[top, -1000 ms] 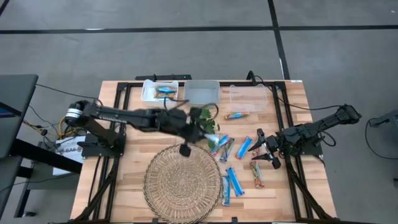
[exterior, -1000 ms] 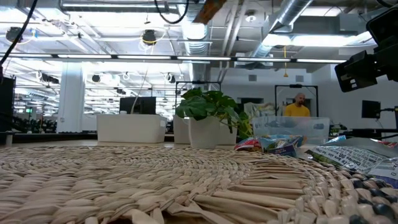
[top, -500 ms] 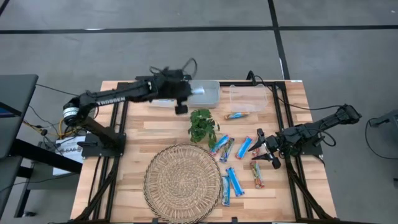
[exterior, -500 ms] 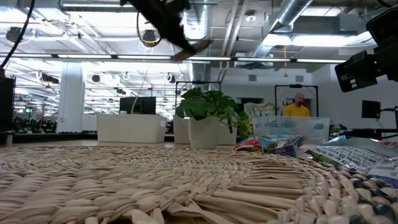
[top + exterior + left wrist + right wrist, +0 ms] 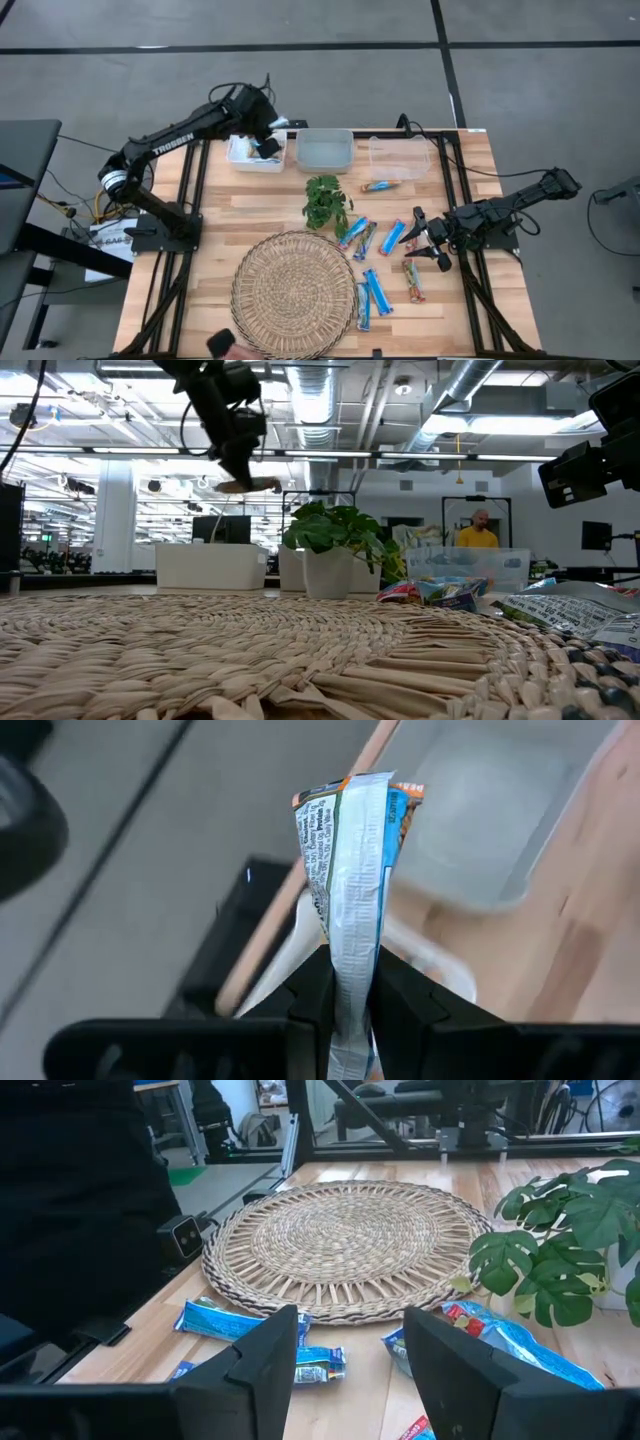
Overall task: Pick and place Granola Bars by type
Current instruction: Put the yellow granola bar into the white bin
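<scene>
The left tool [image 5: 266, 147] has swung from the plant [image 5: 326, 203] to over the white bin [image 5: 240, 155], clamping a bar [image 5: 352, 890]; right tool [image 5: 422, 236] waits open, many bars [image 5: 374, 292] left.

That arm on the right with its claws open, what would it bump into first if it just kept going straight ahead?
Probably the blue granola bars lying just beyond the right gripper, then the woven mat behind them. Depth is hard to judge, so it might pass over the bars.

light: bright, even, overhead | glare: ceiling lamps [image 5: 310, 408] | blur: woven mat [image 5: 250, 660] foreground soft
</scene>
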Controlling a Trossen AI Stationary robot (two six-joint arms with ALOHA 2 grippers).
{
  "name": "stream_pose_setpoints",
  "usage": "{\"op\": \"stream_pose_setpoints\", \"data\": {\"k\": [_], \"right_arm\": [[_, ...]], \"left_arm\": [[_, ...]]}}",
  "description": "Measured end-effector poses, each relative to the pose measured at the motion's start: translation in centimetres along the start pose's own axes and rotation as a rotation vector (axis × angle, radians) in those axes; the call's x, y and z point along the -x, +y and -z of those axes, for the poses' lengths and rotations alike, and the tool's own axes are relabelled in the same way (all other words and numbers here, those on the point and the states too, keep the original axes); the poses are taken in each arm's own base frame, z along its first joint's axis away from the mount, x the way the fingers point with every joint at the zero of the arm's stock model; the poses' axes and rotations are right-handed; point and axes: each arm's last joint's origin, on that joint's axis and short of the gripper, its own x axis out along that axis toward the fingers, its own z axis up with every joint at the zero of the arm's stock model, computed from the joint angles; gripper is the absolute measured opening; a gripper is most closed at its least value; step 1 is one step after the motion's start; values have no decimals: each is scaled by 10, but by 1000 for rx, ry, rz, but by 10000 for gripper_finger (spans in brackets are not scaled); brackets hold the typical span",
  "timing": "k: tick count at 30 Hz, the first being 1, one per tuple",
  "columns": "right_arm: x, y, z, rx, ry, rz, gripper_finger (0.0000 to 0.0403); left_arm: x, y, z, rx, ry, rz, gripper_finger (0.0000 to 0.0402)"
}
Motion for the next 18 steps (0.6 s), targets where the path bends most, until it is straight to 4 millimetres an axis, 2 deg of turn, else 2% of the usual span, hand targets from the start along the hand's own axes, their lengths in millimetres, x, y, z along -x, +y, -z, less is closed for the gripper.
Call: {"op": "stream_pose_setpoints", "data": {"k": [8,18], "right_arm": [[0,0,0,0,0,0,176],[0,0,0,0,0,0,176]], "left_arm": [[-1,17,22,86,173,2,48],[-17,24,37,110,225,3,48]]}}
